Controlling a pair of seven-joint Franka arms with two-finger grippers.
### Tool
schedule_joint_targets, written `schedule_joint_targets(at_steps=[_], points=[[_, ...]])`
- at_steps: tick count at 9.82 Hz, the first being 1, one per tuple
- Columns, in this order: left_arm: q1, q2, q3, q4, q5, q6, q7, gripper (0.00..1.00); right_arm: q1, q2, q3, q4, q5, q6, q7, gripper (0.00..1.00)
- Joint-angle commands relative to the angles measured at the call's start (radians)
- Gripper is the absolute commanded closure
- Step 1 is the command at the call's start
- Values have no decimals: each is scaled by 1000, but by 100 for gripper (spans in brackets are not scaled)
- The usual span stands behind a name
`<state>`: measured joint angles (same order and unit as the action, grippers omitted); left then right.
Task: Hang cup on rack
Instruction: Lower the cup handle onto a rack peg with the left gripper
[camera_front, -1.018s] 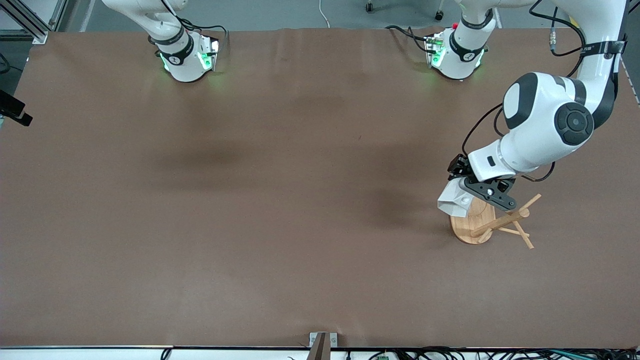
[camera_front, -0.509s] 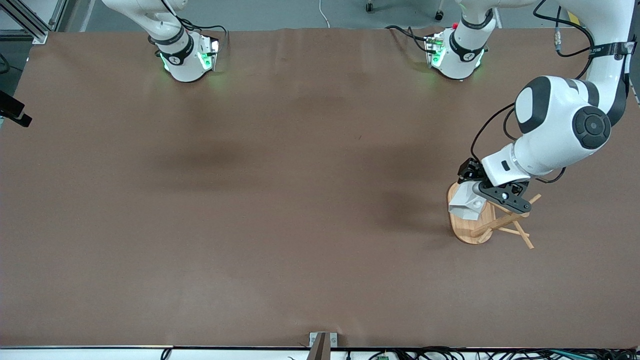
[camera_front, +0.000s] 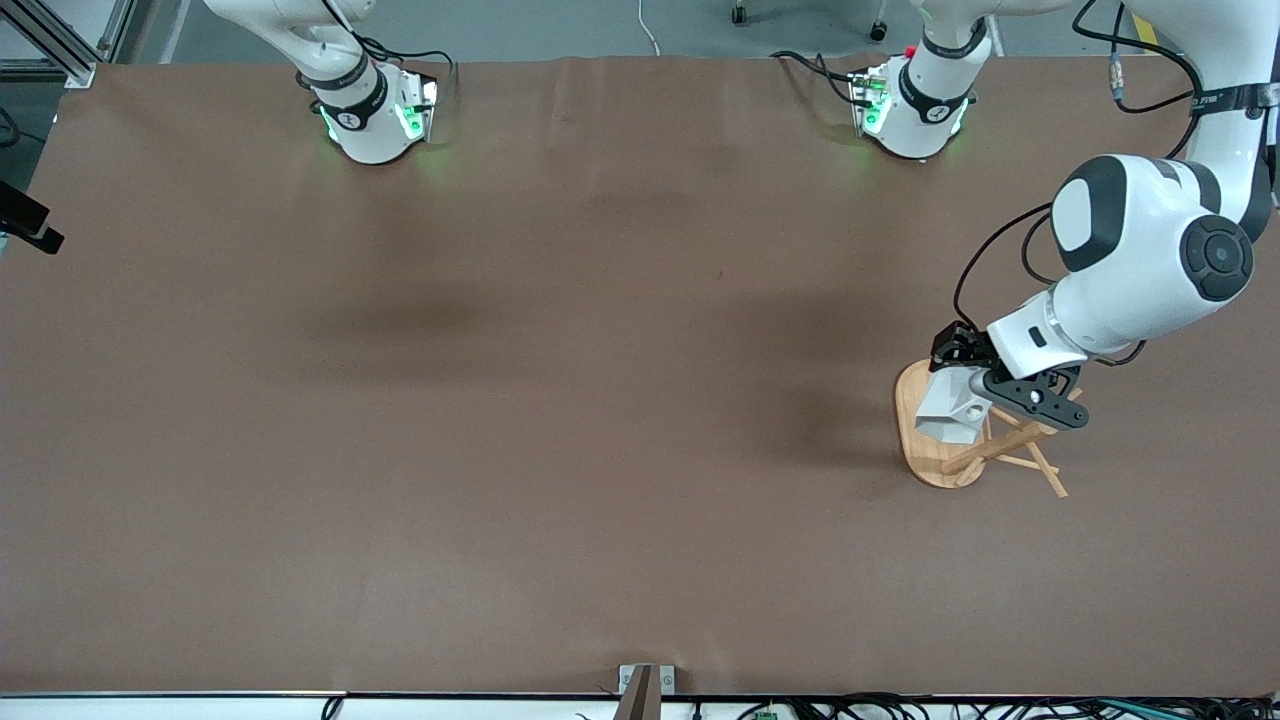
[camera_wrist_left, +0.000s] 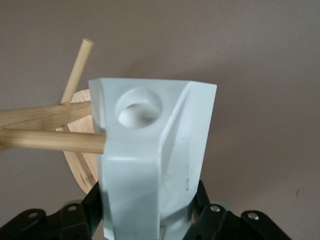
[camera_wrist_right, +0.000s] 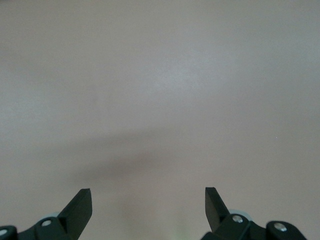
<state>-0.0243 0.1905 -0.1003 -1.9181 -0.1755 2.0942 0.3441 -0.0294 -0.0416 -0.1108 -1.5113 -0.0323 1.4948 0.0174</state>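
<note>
Left gripper (camera_front: 985, 392), clamped on the cup (camera_front: 951, 410), hovers over the rack (camera_front: 925, 440), a peg (camera_wrist_left: 52, 140) apparently touching the handle. Right gripper (camera_wrist_right: 148, 205) waits, fingers wide apart.

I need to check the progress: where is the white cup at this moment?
The cup is in the left gripper, up in the air over the rack at the left arm's end of the table; in the left wrist view a peg reaches its handle.

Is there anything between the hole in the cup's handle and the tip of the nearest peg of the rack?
Nothing. In the left wrist view the peg of the rack ends against the cup, beside the hole, not in it. The left gripper grips the cup.
</note>
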Motion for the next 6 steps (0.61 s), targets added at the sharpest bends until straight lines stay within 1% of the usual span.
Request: schedule_joint_targets(at_steps=[1,6], points=[[1,15,1,-15,-30,17,3,99,-12,3,13,11,-8,-4,16,0],[1,35,30,-15,-42,29,3,97,-12,3,13,13,-5,-8,16,0]])
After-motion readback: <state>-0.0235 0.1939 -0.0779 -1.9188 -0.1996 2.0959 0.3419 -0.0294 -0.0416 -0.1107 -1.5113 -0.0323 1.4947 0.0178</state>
